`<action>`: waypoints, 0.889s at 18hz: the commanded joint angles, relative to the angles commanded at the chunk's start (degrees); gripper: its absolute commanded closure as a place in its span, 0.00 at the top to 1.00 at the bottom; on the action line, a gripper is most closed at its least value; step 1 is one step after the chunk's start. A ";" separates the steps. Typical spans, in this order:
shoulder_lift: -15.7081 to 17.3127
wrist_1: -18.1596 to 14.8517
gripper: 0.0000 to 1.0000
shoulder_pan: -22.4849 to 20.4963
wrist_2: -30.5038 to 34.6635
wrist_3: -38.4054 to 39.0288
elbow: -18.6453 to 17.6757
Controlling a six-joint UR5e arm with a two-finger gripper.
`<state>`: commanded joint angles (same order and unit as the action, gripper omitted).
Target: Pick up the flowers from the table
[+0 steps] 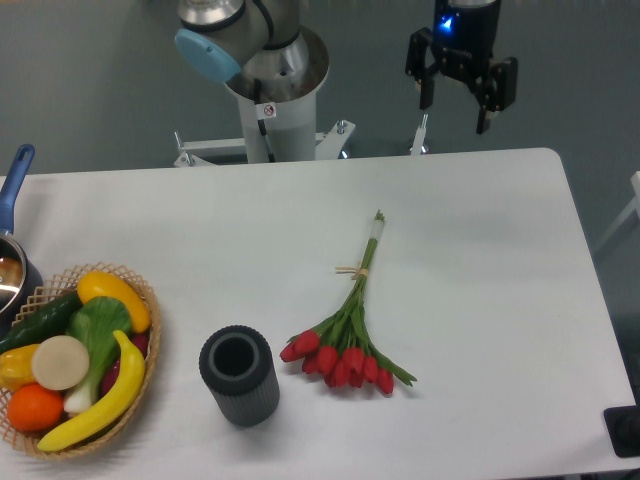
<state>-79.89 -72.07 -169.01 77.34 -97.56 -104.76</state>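
A wicker basket (150, 345) sits at the table's (480, 210) front left corner, partly cut off by the picture edge. It holds a yellow pepper (112, 297), a banana (100, 405) curving along its right rim, a leafy green with a white stalk (95, 335), a cucumber (40, 322), an orange (35, 407) and a pale round slice (60, 362). Just behind the basket, at the left edge, a pot (10, 275) with a blue handle shows only in part; its contents cannot be made out. A dark ribbed cup (237, 375) stands upright near the front edge, to the right of the basket, its mouth open and nothing visible inside.

The flowers (345, 350) lie flat on the table near its middle, just right of the cup but not touching it. The red buds point toward the front edge, the stems run back toward the far edge, and a tan band wraps the stems about midway.

The arm's base (270, 95) stands behind the far edge. The gripper (457, 108) hangs above the far right part of the table, beyond its back edge in the picture, pointing down, well apart from the flowers. Its fingers (487, 105) are spread and hold nothing.
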 joint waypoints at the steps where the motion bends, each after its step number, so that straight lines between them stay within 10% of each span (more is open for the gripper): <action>1: 0.00 0.09 1.00 0.00 0.09 -0.09 -0.09; 7: 0.00 0.09 1.00 0.35 -0.09 1.40 -0.26; 16: -0.88 4.92 1.00 1.67 -5.53 23.09 -1.23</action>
<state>-80.77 -67.15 -167.34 71.81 -74.47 -105.99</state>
